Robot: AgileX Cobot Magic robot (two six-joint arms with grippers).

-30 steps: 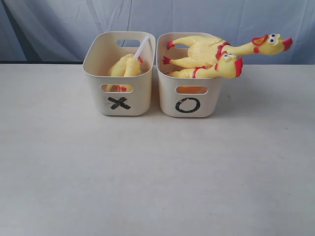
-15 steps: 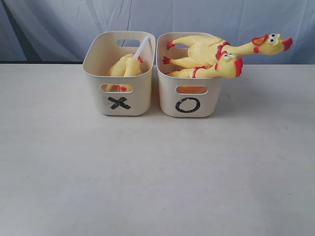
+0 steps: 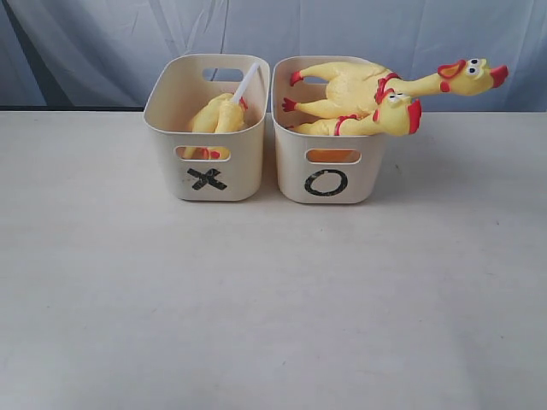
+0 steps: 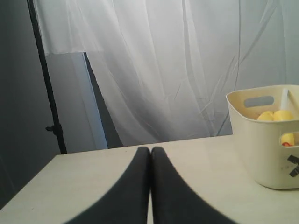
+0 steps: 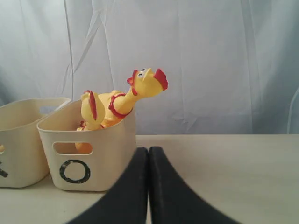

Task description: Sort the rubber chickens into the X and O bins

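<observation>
Your left gripper (image 4: 150,151) and right gripper (image 5: 149,150) are both pressed together, holding nothing. The rubber chickens (image 3: 355,85) sit ahead in the X bin (image 3: 244,171) and lengthwise across the O bin (image 3: 291,175) (heads overhanging its right rim, nearer your right arm); none lies on the table (image 3: 273,299).

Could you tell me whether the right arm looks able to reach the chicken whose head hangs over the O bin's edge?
Probably yes. That chicken lies on top in the O bin, its neck and head overhanging the rim, and nothing stands between it and the right gripper, which is shut now.
</observation>
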